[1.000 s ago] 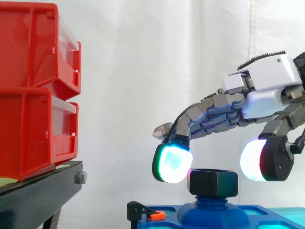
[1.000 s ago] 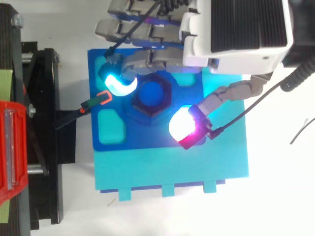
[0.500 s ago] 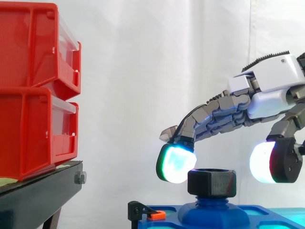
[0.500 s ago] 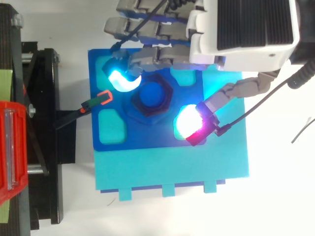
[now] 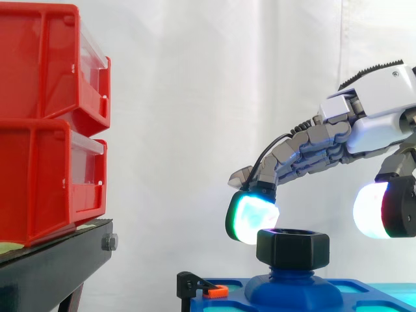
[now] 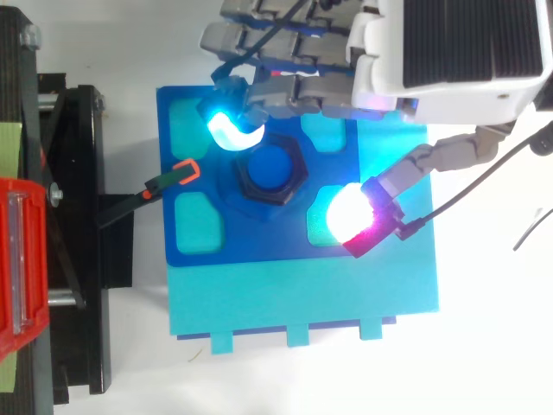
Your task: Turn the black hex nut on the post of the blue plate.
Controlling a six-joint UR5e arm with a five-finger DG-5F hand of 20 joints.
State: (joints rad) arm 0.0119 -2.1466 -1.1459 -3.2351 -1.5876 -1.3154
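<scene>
Side view: a robot hand (image 5: 374, 127) is reaching in from the right and hovering over a black hex nut (image 5: 292, 247), which is sitting on the blue post (image 6: 273, 167) at the middle of the blue plate (image 6: 259, 240). The robot hand is spreading wide and holding nothing. A glowing cyan fingertip (image 5: 252, 218) is hanging at the nut's upper rim, and contact cannot be told. The thumb pad (image 5: 374, 211) is hanging well apart on the other side. If the fingers close at this height, the pads are likely to be skimming the rim rather than gripping the flats, so the nut may slip without turning. An orange-tipped clip (image 6: 183, 170) near the plate's edge could snag a finger. Red bins (image 5: 45, 117) are standing at the left. No readable writing is showing.
</scene>
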